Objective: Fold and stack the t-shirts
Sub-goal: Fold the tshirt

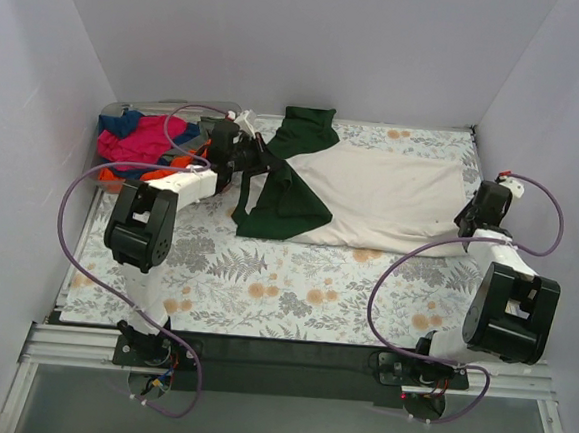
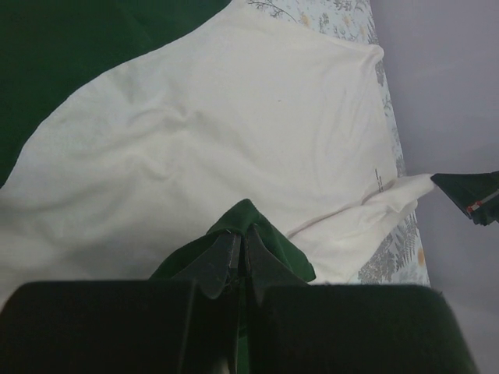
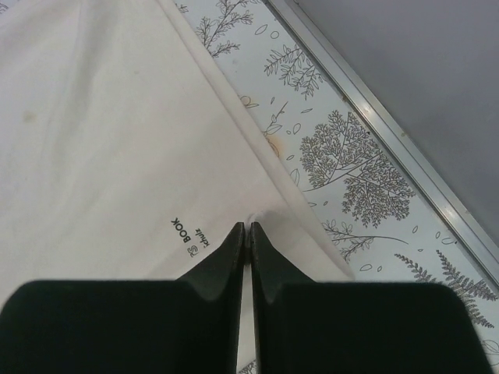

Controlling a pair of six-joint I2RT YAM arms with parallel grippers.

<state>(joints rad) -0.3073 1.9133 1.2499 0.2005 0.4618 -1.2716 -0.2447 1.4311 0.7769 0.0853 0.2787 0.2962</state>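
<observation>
A large cream t-shirt [image 1: 392,194] with dark green sleeves [image 1: 291,192] lies spread across the back of the table. My left gripper [image 1: 245,165] is shut on a fold of its dark green cloth [image 2: 257,226] at the shirt's left end. My right gripper [image 1: 467,222] is shut on the cream hem [image 3: 257,222] at the shirt's right end, beside small dark print [image 3: 187,234]. The cream body also fills the left wrist view [image 2: 218,132]. A heap of magenta, orange and blue t-shirts [image 1: 150,145] lies at the back left.
The table carries a floral cloth [image 1: 294,287]. White walls close the left, back and right sides. A metal rail [image 3: 366,109] runs along the table's right edge. The right gripper's tip [image 2: 472,195] shows in the left wrist view.
</observation>
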